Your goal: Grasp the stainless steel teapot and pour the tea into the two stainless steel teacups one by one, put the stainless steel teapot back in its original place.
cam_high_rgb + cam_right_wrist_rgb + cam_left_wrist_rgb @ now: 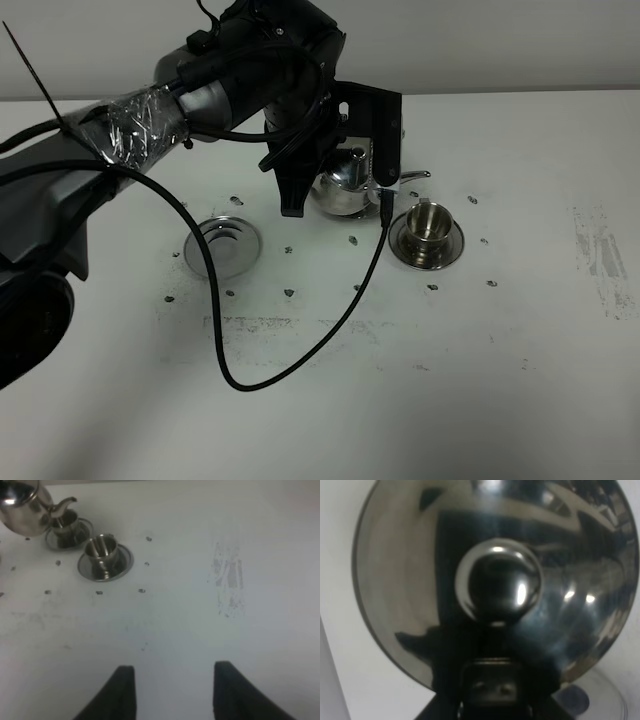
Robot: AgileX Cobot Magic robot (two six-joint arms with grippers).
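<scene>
Left claw (490,690) pinches the teapot (345,185), spout over one cup (65,522); a steady tip looks next, right claw (172,695) spread.

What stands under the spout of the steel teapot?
A teacup on its saucer, in the right wrist view. From high, the teapot and left arm cover it; contents unseen.

White tabletop (500,400), grey scuffed patch (600,260) at right, small dark specks (289,292); plain pale wall (500,40) behind
</scene>
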